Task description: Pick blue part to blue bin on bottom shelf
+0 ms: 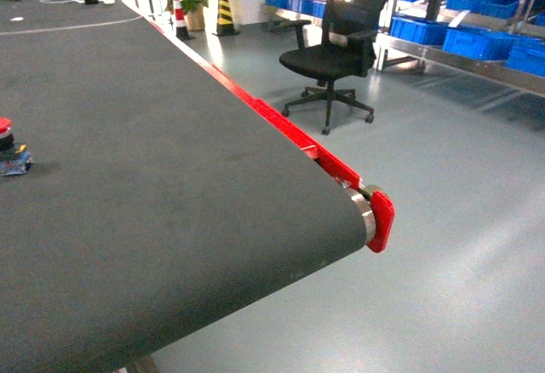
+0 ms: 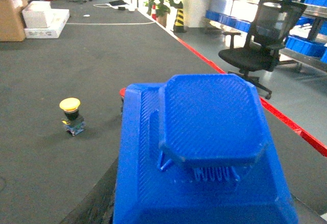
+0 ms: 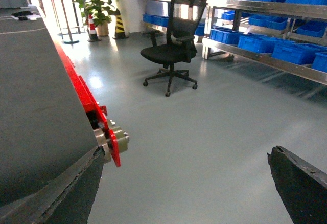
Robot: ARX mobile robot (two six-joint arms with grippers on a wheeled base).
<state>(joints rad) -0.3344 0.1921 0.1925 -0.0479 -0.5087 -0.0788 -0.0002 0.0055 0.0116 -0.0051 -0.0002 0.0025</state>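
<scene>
1. The blue part [image 2: 212, 114] fills the lower half of the left wrist view, right under the camera; an octagonal slab with bevelled edges is seen raised on a broader sloped base, all in ribbed, layered plastic like a 3D print
2. Only a dark finger edge of the left gripper [image 2: 99, 201] is seen, at seven o'clock of the part; the part is most likely pinched
3. The right gripper [image 3: 184, 155] is seen with its dark fingers spread wide and only bare floor between them
4. A yellow-capped push button [image 2: 70, 114] is seen at nine o'clock of the part on the matt, dark conveyor belt [image 1: 170, 134], which is edged by a glossy red rail [image 1: 281, 122]
5. The steel rack [image 1: 464, 60] with blue bins [image 1: 481, 43] is seen at two o'clock in the head view, well apart, past a black mesh office chair [image 1: 336, 45]
6. Carrying is judged the step in hand: a firm hold should be confirmed, the part kept level, the chair skirted, and the lowest level sought out
</scene>
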